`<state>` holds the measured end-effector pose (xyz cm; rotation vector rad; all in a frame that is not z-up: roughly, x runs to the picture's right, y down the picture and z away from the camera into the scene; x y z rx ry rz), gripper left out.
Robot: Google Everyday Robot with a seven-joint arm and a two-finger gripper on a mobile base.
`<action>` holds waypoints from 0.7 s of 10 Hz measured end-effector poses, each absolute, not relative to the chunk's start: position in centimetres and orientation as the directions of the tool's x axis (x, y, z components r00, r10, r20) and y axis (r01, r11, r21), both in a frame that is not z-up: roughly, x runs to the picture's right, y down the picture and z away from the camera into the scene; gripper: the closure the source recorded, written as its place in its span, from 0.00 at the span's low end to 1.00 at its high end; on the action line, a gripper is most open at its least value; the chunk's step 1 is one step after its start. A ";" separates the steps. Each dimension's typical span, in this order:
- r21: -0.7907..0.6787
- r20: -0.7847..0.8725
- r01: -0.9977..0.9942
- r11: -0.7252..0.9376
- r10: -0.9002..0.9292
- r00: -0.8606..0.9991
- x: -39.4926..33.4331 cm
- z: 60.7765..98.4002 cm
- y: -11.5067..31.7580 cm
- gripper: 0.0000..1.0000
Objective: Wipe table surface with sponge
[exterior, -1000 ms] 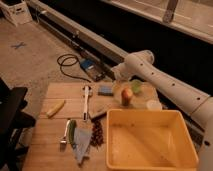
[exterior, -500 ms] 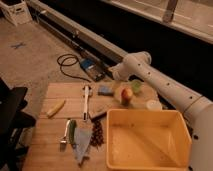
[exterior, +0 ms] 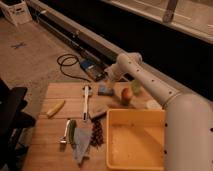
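A small blue-grey sponge lies on the wooden table near its back edge. My gripper hangs at the end of the white arm, above the sponge. I cannot tell whether it touches the sponge.
A yellow bin fills the table's front right. An apple, a green item and a white cup stand right of the sponge. A brush, banana, grapes and cloth lie to the left and front. A black chair stands at the left.
The arm has swung left and lowered, bringing the gripper from beside the apple to above the sponge. The things on the table have not moved.
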<state>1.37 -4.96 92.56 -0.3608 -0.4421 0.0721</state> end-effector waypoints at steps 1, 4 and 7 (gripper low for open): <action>-0.376 0.398 0.023 0.926 0.139 0.907 0.8 93.5 -4.4 0.20; -0.435 0.364 0.046 0.899 0.128 0.923 0.1 96.1 -2.4 0.20; -0.463 0.333 0.044 0.885 0.128 0.934 0.1 97.3 -1.6 0.20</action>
